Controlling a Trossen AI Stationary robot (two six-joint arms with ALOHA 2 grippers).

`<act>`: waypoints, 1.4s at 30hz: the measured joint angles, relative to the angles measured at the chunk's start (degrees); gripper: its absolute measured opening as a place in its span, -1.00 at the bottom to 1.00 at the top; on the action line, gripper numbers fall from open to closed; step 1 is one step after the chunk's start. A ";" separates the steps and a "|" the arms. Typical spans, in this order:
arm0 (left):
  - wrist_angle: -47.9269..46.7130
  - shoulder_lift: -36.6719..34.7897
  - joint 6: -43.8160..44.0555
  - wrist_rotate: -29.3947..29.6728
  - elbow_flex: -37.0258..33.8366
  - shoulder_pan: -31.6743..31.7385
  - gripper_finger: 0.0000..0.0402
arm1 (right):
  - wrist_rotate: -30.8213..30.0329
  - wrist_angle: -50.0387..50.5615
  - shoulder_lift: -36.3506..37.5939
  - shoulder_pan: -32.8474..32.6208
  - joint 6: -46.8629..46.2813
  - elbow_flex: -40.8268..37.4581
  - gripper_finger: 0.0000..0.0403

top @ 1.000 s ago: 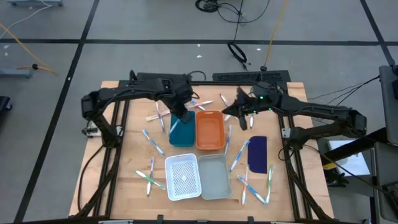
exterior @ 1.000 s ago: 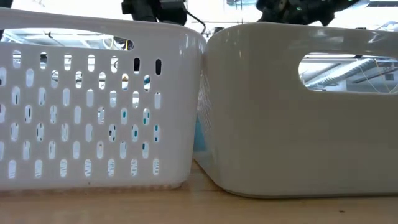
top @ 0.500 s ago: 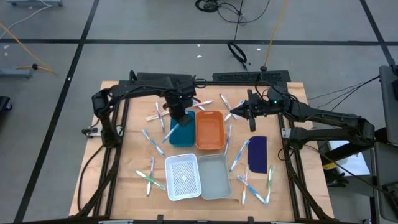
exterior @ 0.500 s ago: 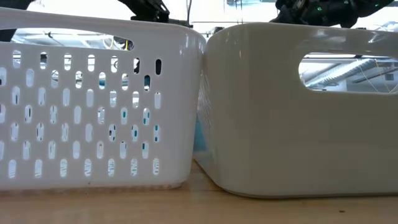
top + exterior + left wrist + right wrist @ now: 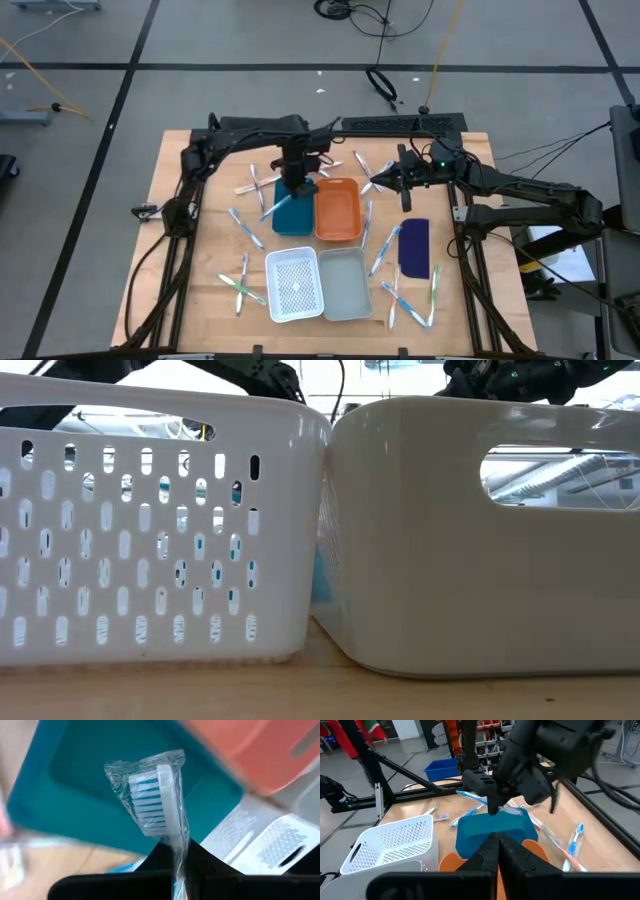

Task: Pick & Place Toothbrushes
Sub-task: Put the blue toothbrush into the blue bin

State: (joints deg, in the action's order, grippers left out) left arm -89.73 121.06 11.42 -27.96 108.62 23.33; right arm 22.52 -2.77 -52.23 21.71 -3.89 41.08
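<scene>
**Left pincer holds a wrapped toothbrush over the teal tray**

The left pincer (image 5: 293, 183) hangs above the far end of the teal tray (image 5: 292, 213), clamped on a blue-bristled toothbrush (image 5: 159, 800) sealed in clear wrap. In the left wrist view the brush's long axis runs straight out from between the two dark fingers (image 5: 150, 865), head leading, bristles pointing left, with the teal tray's floor behind it. The high view shows this brush as a pale stick slanting down and left from the arm's dark mass over the tray.

The right pincer (image 5: 378, 184) sits past the orange tray (image 5: 338, 208), near its far right corner; its fingers (image 5: 487, 852) lie together with nothing between them in the right wrist view. That view also shows the left arm from the side, poised above the teal tray.

Loose toothbrushes (image 5: 245, 228) lie scattered flat on the wooden counter (image 5: 205, 260) around the trays, pointing in many directions. A dark blue flat piece (image 5: 414, 247) lies to the right of the trays.

The low view shows mainly the walls of the white perforated basket (image 5: 150, 520) and the plain white bin (image 5: 480, 540), standing side by side and touching.
</scene>
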 joint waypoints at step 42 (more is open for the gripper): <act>10.42 1.68 13.13 7.18 -5.35 0.53 -0.98 | 0.05 1.32 0.15 0.00 0.09 0.04 -1.00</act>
State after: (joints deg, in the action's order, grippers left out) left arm -79.32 122.74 24.55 -20.78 103.28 23.86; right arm 22.57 -1.45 -52.07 21.71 -3.79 41.12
